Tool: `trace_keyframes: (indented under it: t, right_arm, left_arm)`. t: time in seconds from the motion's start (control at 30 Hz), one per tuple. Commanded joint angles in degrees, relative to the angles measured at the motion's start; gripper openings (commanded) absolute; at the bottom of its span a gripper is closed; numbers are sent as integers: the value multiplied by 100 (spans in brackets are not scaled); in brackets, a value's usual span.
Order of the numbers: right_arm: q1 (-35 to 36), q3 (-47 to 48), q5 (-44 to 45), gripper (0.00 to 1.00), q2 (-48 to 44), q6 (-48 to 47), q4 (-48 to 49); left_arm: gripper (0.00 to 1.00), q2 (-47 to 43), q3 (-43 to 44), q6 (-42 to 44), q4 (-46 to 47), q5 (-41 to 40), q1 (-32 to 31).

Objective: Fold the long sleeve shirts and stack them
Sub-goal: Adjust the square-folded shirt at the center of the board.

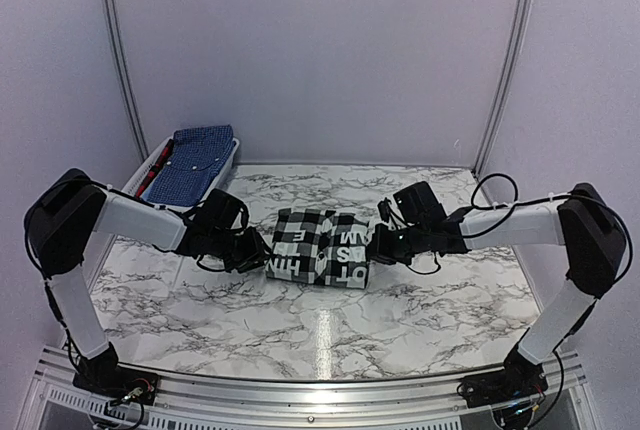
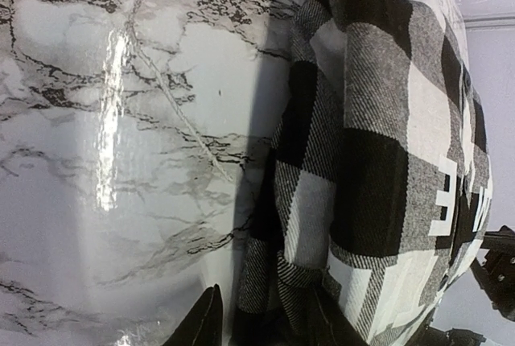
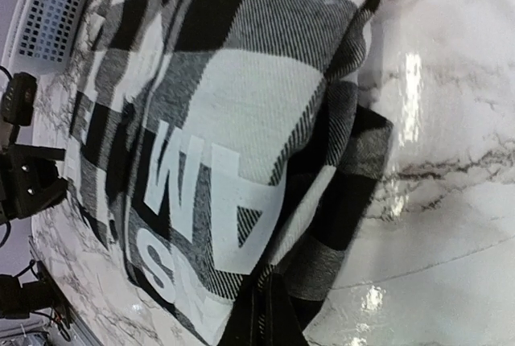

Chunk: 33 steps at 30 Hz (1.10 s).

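A folded long sleeve shirt with large black-and-white checks and white letters (image 1: 322, 247) lies in the middle of the marble table (image 1: 330, 320). My left gripper (image 1: 262, 250) is at its left edge. In the left wrist view one dark finger (image 2: 201, 323) rests on the table, and the shirt's bunched edge (image 2: 306, 225) sits between the jaws of my left gripper (image 2: 265, 331). My right gripper (image 1: 375, 247) is at the shirt's right edge. Seen from the right wrist, that gripper (image 3: 269, 322) is pinched shut on the shirt's hem (image 3: 241, 161). A blue fine-print shirt (image 1: 200, 155) lies folded at the back left.
The blue shirt rests on a white slotted plastic basket (image 1: 150, 165) at the table's back left corner; its slotted wall (image 3: 56, 8) also shows in the right wrist view. White walls close in the back and sides. A metal rail (image 1: 320, 395) runs along the near edge.
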Motion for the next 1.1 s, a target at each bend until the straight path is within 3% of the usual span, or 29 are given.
trace_keyframes:
  t: [0.0,0.27,0.43,0.63,0.83,1.07]
  right_arm:
    - [81,-571,-142,0,108,231,391]
    - [83,-812,-102,0,194,87,620]
    - [82,-603,435,21,-550,-121,-306]
    - [81,-258,788,22,-1350,-236,-790]
    - [128,221,236,16,-630,-195,-70]
    - [82,585,-18,14,478,-211,540]
  left_arm:
    - [37,140,83,-83,185,-91,-81]
    - [36,-5,143,25,-73,-257,-96]
    - [35,-495,371,569,-911,-629,9]
    - [28,-830,748,1009,-1564,-783,-62]
    - [17,-466,1134,1089,-1538,-495,-325]
    - [13,362,1229,1191,-1071,140,-332]
